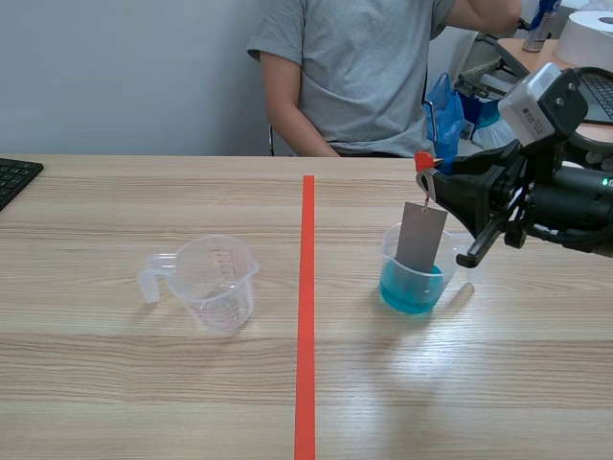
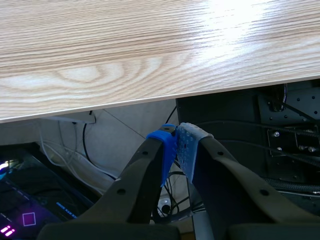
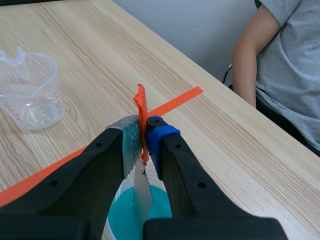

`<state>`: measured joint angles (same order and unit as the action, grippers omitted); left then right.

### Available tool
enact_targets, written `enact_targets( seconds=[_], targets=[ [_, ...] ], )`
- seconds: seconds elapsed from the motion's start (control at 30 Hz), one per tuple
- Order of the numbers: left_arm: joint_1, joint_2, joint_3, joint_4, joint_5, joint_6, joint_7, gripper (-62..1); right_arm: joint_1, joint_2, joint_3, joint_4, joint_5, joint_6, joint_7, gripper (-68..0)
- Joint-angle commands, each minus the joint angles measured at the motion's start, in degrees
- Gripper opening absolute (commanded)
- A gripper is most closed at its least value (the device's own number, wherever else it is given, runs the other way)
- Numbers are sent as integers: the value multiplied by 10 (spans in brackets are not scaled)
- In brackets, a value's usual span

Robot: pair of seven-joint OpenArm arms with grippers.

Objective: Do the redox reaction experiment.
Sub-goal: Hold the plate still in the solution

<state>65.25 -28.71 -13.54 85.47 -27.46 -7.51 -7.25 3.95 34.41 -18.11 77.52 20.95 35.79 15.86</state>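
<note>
A clear cup of blue liquid (image 1: pixel 413 278) stands right of the red tape line. A grey metal plate (image 1: pixel 421 236) hangs into it from an orange tab (image 1: pixel 423 161). My right gripper (image 1: pixel 433 182) is shut on that tab; in the right wrist view the tab (image 3: pixel 141 102) sticks up between the fingers and the metal plate (image 3: pixel 141 192) hangs down over the blue liquid (image 3: pixel 156 216). An empty clear measuring cup (image 1: pixel 213 281) with a handle (image 3: pixel 31 90) stands left of the line, also seen ahead of the right gripper. My left gripper (image 2: pixel 176 141) is shut on nothing, below the table edge (image 2: pixel 150 97).
A person in a grey shirt (image 1: pixel 369 67) sits across the table. A black keyboard corner (image 1: pixel 14 177) lies at the far left. The orange-red tape line (image 1: pixel 306 307) runs down the table's middle. Cables and equipment show under the table in the left wrist view.
</note>
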Motion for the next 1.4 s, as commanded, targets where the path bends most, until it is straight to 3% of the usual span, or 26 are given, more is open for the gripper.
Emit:
enact_targets(
  seconds=[0.0, 0.83, 1.07, 1.37],
  targets=[
    [8, 4, 0, 4, 0, -1, -6, -562, 8, 3, 4, 7, 0, -1, 0, -663],
    [8, 4, 0, 4, 0, -1, -6, -562, 8, 5, 13, 7, 0, 2, 0, -663],
    [8, 4, 0, 4, 0, -1, -6, -562, 5, 8, 52, 16, 1, 42, -3, -662],
    [8, 4, 0, 4, 0, -1, -6, -562, 5, 27, 84, 52, 5, 68, -5, -662]
  ],
)
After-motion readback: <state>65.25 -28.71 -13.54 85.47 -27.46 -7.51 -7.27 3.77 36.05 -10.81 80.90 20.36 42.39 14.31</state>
